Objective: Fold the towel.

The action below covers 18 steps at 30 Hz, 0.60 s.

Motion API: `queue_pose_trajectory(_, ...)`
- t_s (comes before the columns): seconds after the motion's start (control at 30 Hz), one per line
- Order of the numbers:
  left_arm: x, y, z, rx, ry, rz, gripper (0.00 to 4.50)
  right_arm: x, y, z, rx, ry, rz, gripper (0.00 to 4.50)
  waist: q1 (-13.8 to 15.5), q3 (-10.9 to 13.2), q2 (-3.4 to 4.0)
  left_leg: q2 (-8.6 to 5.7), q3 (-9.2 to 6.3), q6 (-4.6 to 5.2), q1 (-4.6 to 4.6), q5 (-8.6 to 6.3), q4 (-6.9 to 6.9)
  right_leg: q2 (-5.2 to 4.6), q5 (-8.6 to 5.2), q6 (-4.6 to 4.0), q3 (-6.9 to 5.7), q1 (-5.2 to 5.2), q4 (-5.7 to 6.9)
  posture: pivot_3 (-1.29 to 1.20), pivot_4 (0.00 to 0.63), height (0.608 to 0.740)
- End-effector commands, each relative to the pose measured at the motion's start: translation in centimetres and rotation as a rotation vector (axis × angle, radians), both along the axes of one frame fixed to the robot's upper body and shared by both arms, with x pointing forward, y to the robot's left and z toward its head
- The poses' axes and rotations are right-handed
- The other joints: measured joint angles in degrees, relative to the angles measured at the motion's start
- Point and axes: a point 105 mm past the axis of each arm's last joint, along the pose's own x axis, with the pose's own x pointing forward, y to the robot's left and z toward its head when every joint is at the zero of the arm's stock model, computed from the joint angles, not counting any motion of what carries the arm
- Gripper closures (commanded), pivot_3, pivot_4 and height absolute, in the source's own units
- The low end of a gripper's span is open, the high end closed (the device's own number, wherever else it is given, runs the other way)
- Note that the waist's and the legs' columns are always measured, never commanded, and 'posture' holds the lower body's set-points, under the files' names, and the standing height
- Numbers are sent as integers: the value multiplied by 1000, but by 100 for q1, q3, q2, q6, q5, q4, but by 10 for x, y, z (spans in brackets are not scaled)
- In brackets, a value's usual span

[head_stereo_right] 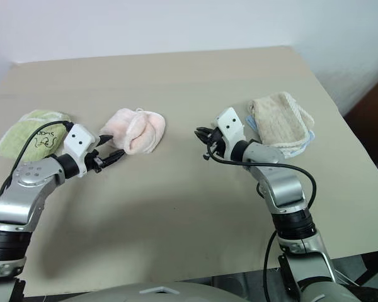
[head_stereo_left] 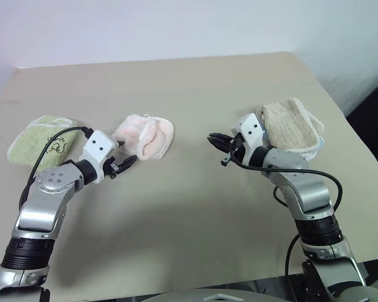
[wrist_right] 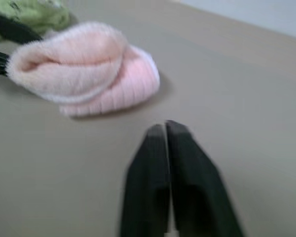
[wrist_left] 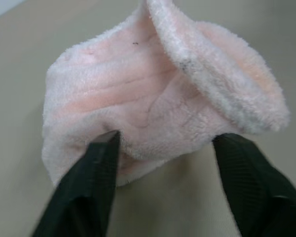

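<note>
Already the pink towel (head_stereo_left: 144,137) sits bundled at ten o'clock on the surface (head_stereo_left: 189,207), folding seemingly near done, the left tool (head_stereo_left: 123,165) parted, empty beside it, the right tool (head_stereo_left: 215,139) clenched, empty.

text: dark handwritten-style lettering, which we cannot make out | on: light green towel (head_stereo_left: 41,141), left side of head views | other readable text: none

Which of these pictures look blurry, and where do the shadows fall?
Right wrist view: soft throughout, the shut black fingers smeared. Left wrist view: pink towel fairly crisp, open fingers slightly soft. Left eye view: even light, a faint shadow on the table beneath the arms.
</note>
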Motion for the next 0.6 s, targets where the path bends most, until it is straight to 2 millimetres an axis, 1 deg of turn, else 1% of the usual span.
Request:
queue_pose_trajectory(0.03,-1,20,23,-60,-67,47,3064,2,17,21,52,-46,50,4500,-14,0,0,0,1,-1,4,1,0,0,0,0,1,1,3,0,150,731)
queue_pose_trajectory(0.1,1,28,28,-91,-70,72,3762,3,27,25,69,-49,81,4500,-46,0,0,0,0,-2,8,1,0,0,0,0,1,3,5,0,150,731)
queue_pose_trajectory(0.17,-1,29,32,-135,-53,49,4459,5,42,29,87,-50,122,4500,-74,0,-1,0,0,-3,13,2,0,0,0,0,1,9,6,0,150,731)
queue_pose_trajectory(0.27,-9,22,36,-163,-37,-33,4459,8,63,31,93,-50,175,4500,-102,-1,-1,0,2,-3,14,2,0,0,0,0,3,9,7,0,150,731)
queue_pose_trajectory(0.3,-9,22,37,-165,-41,-35,4459,8,69,31,86,-54,193,4500,-107,0,0,0,2,-3,14,2,0,0,0,0,3,8,8,0,150,731)
queue_pose_trajectory(0.37,-2,26,38,-167,-65,11,4459,10,82,32,91,-46,228,4500,-112,0,0,0,2,-4,14,2,-2,0,1,0,4,6,9,0,150,731)
queue_pose_trajectory(0.43,8,23,34,-155,-65,46,4459,17,96,29,113,-12,244,4500,-94,-1,-1,0,1,-7,15,4,-3,0,1,0,4,6,11,0,150,731)
queue_pose_trajectory(0.47,13,17,23,-105,-45,48,4459,21,105,24,121,25,247,4500,-95,-1,-1,0,0,-10,15,5,-2,1,1,-1,3,6,13,0,150,731)
queue_pose_trajectory(0.53,20,10,7,-27,-19,47,4459,28,116,16,127,73,249,4500,-105,-2,0,-2,1,-14,24,7,-3,1,2,-2,4,12,18,0,150,731)
queue_pose_trajectory(0.6,30,9,-10,37,0,83,4459,34,125,2,122,158,238,4500,-116,-3,1,-2,2,-14,25,8,-7,2,2,-2,6,11,22,0,150,731)
